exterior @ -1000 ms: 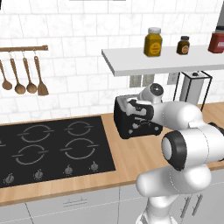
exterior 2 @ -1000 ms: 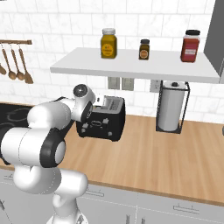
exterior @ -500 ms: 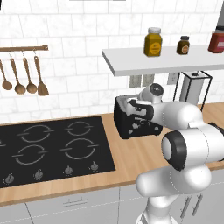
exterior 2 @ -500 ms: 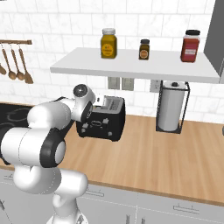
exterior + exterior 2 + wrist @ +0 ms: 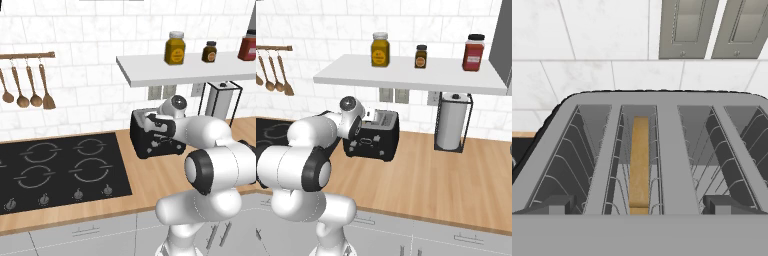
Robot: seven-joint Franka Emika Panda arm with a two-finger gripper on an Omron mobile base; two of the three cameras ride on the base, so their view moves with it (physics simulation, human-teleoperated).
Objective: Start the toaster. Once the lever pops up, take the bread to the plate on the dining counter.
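Comparing with a second ago, you'll find nothing moved: the gripper (image 5: pixel 637 204) hovers wide-fingered over the toaster (image 5: pixel 152 135), the bread (image 5: pixel 639 162) at 12 o'clock in its slot, lever seemingly pressed.

The wall (image 5: pixel 100 65) is made of white tiles. A white shelf (image 5: pixel 406 75) sticks out from it, with three jars on top: a yellow jar (image 5: pixel 380 49), a small dark jar (image 5: pixel 421 56) and a red jar (image 5: pixel 473 52). Two grey light switches and a wall plug (image 5: pixel 714 27) sit under the shelf. The wooden counter (image 5: pixel 446 175) runs along the wall (white drawers below). A black hob (image 5: pixel 55 167) is set into its left end. Wooden spoons (image 5: pixel 25 87) hang on a rail. A paper towel roll (image 5: pixel 451 125) stands near the back edge.
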